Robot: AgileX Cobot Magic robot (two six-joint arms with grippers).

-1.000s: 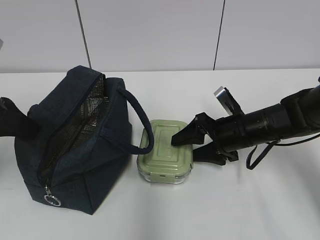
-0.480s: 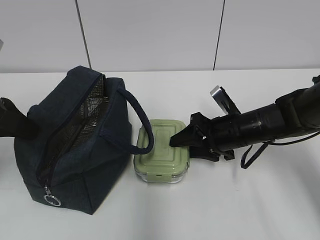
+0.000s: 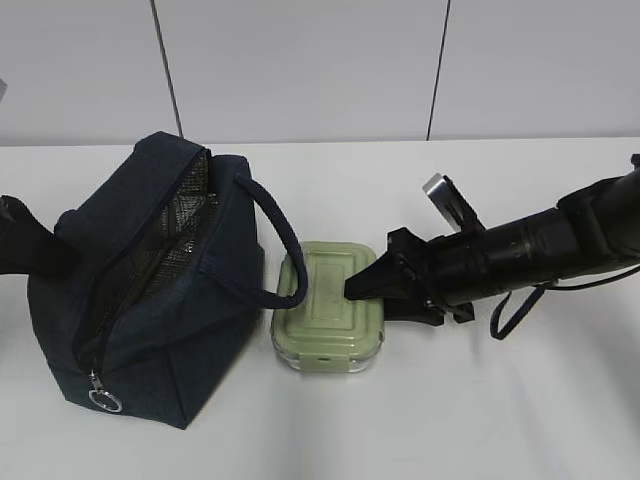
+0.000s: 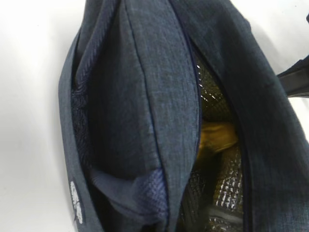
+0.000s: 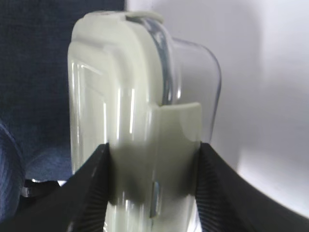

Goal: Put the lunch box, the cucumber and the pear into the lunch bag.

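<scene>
The right gripper (image 5: 152,186) clamps its fingers (image 5: 91,188) on the lunch box (image 3: 330,318), which sits mid-worktop touching the lunch bag (image 3: 150,290). The handle (image 3: 285,250) drapes over its lid and may snag a lift. The left gripper's state cannot be told.

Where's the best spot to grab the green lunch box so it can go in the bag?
Probably the lunch box is best taken at its right end, across top and bottom, coming in low from the right. That end is free; the lunch bag and its handle crowd the left. The right hand already brackets that end.
</scene>
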